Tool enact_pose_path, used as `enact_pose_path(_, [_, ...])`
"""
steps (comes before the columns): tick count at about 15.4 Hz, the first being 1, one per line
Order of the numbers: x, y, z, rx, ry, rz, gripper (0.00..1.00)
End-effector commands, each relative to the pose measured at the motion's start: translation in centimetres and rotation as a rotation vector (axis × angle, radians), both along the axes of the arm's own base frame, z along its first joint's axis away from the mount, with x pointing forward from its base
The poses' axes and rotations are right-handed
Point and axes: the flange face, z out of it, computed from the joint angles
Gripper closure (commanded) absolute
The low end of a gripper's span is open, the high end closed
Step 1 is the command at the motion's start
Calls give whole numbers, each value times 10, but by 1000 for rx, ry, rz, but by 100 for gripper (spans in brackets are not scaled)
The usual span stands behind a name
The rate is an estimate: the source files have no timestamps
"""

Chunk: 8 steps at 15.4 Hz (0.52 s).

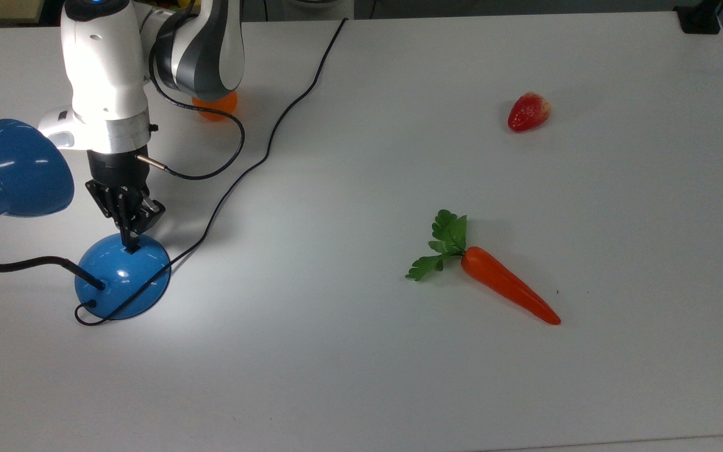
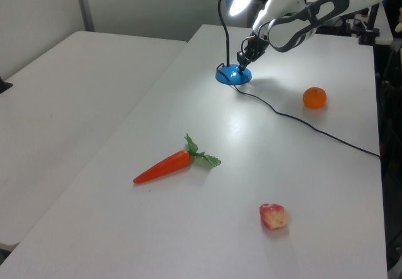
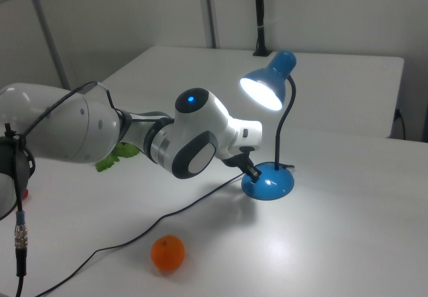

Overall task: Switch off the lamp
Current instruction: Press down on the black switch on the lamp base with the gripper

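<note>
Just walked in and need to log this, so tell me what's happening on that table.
A robot arm has its end effector down on the domed base of the blue lamp, fingertips at the small switch on top. The lamp is lit: its shade glows and throws a bright patch on the white table. Its black cord trails away across the table. An orange, a carrot and a strawberry lie apart from it, untouched.

Closed jaws of the gripper [image 1: 132,246] touch the lamp [image 1: 122,284] base.
</note>
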Motion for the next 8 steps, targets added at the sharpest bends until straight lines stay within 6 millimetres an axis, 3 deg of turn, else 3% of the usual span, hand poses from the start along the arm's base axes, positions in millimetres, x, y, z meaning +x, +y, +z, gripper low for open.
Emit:
enact_pose_path(1, [5,0,-2,-16,-13,-5,95])
enact_pose_path(8, [6,1,-10,-19,-1,1,95])
